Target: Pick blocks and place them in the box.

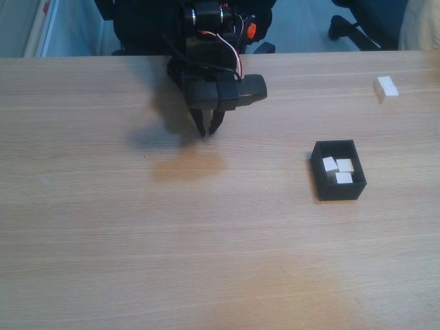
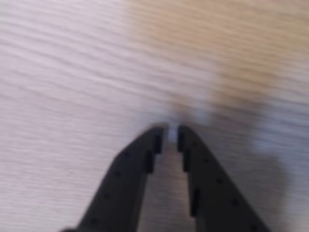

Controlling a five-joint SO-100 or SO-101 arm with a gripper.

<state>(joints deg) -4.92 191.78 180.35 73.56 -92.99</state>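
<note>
The pincer [image 1: 207,130] is nearly pressed together, holding nothing. Three blocks [image 1: 331,164] sit in the box [image 1: 322,187]. One block [image 1: 386,87] waits at two o'clock on the desk [image 1: 137,240].

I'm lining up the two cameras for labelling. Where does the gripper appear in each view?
Fixed view: the gripper hangs upper centre, tips pointing down at the table, nearly closed and empty, well left of the black box.
Wrist view: the gripper rises from the bottom edge to mid-frame, tips almost touching, nothing between them.
Shared landmark: the light wood-grain table.
</note>
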